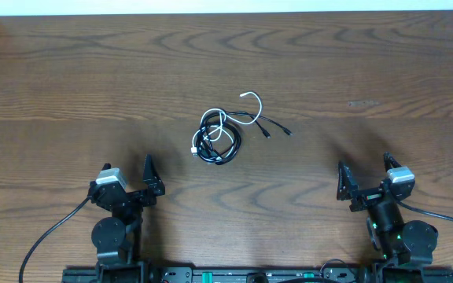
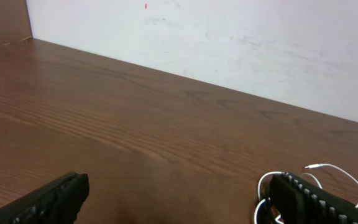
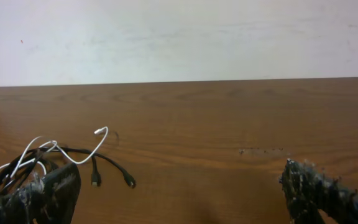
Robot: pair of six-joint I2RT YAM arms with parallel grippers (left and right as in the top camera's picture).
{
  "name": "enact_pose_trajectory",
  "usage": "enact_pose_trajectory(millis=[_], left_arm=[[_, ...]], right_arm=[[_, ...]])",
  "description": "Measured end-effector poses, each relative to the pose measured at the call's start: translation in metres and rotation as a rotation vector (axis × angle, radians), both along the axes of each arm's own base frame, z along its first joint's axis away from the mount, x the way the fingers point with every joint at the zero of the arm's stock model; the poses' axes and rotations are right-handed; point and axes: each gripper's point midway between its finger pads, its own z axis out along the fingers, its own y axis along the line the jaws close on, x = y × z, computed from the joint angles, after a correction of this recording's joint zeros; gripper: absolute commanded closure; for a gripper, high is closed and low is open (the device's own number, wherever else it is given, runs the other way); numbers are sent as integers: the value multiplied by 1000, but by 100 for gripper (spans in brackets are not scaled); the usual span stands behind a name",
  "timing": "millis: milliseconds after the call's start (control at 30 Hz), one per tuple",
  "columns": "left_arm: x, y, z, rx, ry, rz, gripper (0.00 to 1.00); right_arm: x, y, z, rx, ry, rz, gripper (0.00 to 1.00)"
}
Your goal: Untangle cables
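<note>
**Cables in one loose tangle, both grippers open**

The cables (image 1: 220, 137) are gathered in one small tangle on the table (image 1: 69, 79), about midway between its left and right edges and roughly halfway between the far and near edges. The black cables (image 1: 215, 148) are wound into a rough coil. The white cable (image 1: 252, 97) is threaded through this coil and curves out toward the far edge. Two black plug ends are stretched out from the coil toward the right edge. In the right wrist view they are seen lying flat on the wood, a little apart from each other. How the cords cross inside the coil cannot be told surely; it seems they overlap at several places.

The left gripper (image 1: 127, 169) is placed by the near edge toward the left corner, and the right gripper (image 1: 364, 169) by the near edge toward the right corner. The jaws of both are spread wide, and nothing is pinched between them. Both are well apart from the tangle.
</note>
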Motion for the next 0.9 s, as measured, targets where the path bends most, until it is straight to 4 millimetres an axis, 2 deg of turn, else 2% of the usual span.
enact_pose_trajectory(millis=[900], left_arm=[[0, 0, 0, 0, 0, 0, 2]], right_arm=[[0, 0, 0, 0, 0, 0, 1]])
